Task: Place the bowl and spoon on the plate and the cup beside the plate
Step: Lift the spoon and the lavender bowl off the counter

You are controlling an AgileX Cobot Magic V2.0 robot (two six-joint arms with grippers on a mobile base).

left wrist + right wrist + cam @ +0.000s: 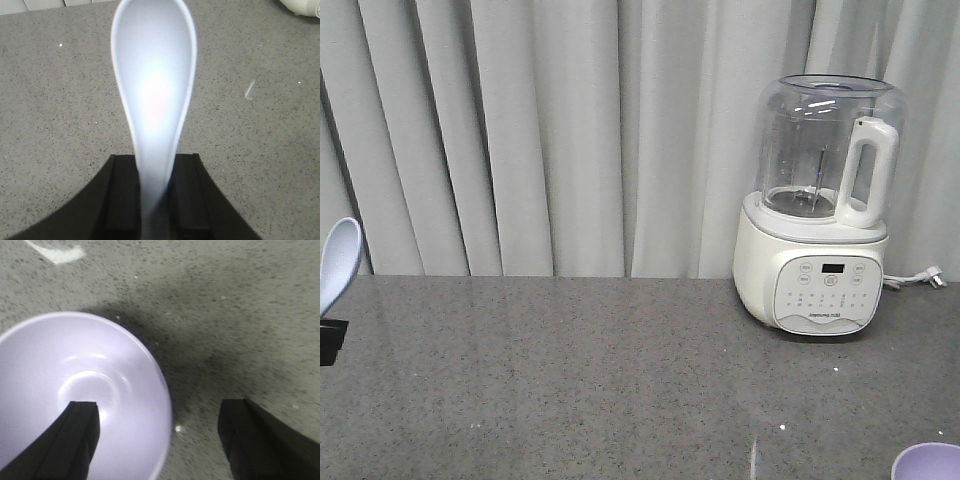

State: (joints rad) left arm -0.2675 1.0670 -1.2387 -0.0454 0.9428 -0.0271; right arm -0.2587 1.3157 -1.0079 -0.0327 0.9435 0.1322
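**Spoon Held Up, Bowl Not Yet Picked Up**

The spoon (154, 85) is seen closest of all, filling the left wrist view. Its handle is pinched tight by the left gripper (155, 200), and its round scoop is pointed away from the gripper. It is held up in the air above the grey counter (620, 380), far over on the left side, and nothing is touched by it.

The bowl (75, 390) is seen from above in the right wrist view. It seems to be set on the counter near the front right corner, and nothing is inside it. The right gripper (159, 407) is spread wide open over it. One finger is placed over the inside of the bowl and the other is placed outside, so the rim is caught between them. Nothing is gripped yet, and it cannot be told if the bowl is touched.

The plate and the cup are not seen in any view, so it cannot be told where they are. A white blender (820, 220) is stood at the back of the counter, in front of a curtain (520, 130).

Not much of the job looks done. The spoon has been picked up, but it has not been put down anywhere. The bowl needs to be gripped and lifted. Both then need to be set on the plate, and the cup needs to be put beside it.
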